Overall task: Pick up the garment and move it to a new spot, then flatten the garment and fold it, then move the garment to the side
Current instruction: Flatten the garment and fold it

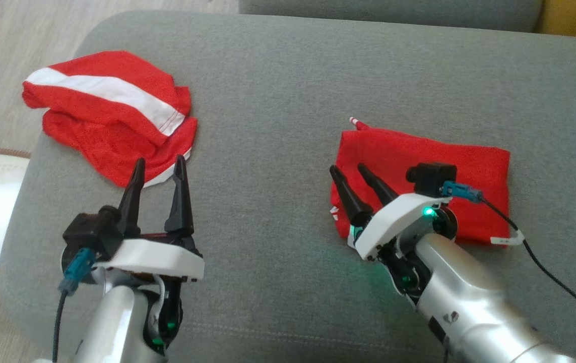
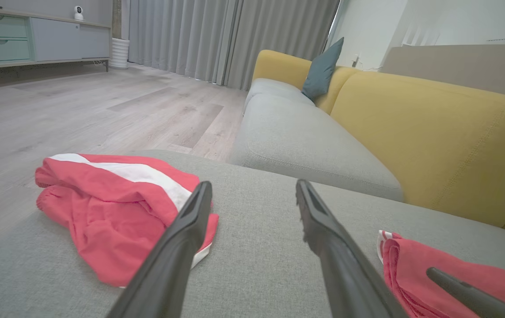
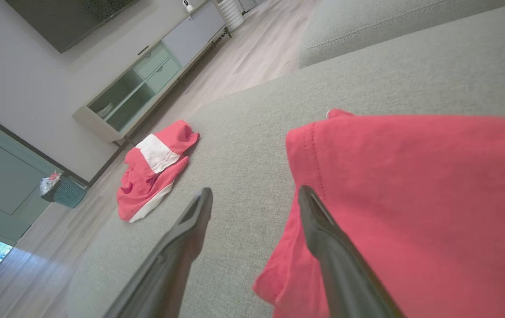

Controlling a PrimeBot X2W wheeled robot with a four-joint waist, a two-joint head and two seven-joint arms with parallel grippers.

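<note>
Now left hand (image 1: pixel 160 159) and right hand (image 1: pixel 347 168) splay released; flat folded red garment (image 1: pixel 419 151) at three o'clock, crumpled white-striped garment (image 1: pixel 111 108) at ten.

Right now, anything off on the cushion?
Red-and-white garment lies crumpled in a heap near the left edge of the grey cushion, unfolded. The plain red garment on the right is folded neat; a striped tip pokes out at its far-left corner.

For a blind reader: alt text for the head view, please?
On a grey cushion, the open right hand is at the edge of a folded red garment; the open left hand points at a crumpled red-and-white garment.
</note>
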